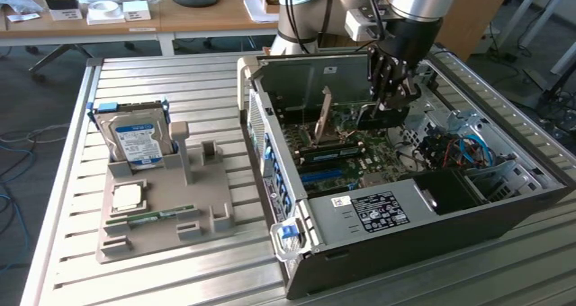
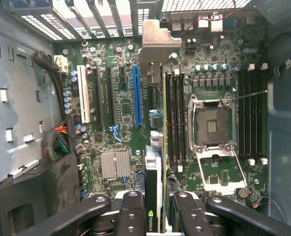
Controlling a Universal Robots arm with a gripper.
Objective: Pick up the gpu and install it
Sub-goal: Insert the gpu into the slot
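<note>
The open computer case (image 1: 504, 205) lies on its side on the slatted metal table. My gripper (image 1: 393, 104) reaches down into it and is shut on the gpu (image 1: 360, 114), a thin black card held on edge above the green motherboard (image 1: 360, 159). In the wrist view the gpu (image 2: 163, 147) runs edge-on away from my gripper (image 2: 158, 219). Its silver end bracket (image 2: 154, 45) points at the case's slotted rear wall. The card hangs between the long blue slot (image 2: 137, 96) and the black memory slots (image 2: 177, 118). Whether it touches the board I cannot tell.
An open CPU socket (image 2: 212, 127) and a bundle of cables (image 2: 57, 140) flank the card. Left of the case in the exterior view, a grey holder (image 1: 162, 218) carries a hard drive (image 1: 137, 137), a CPU chip (image 1: 128, 197) and a RAM stick (image 1: 148, 217). A wooden desk (image 1: 180, 16) stands behind.
</note>
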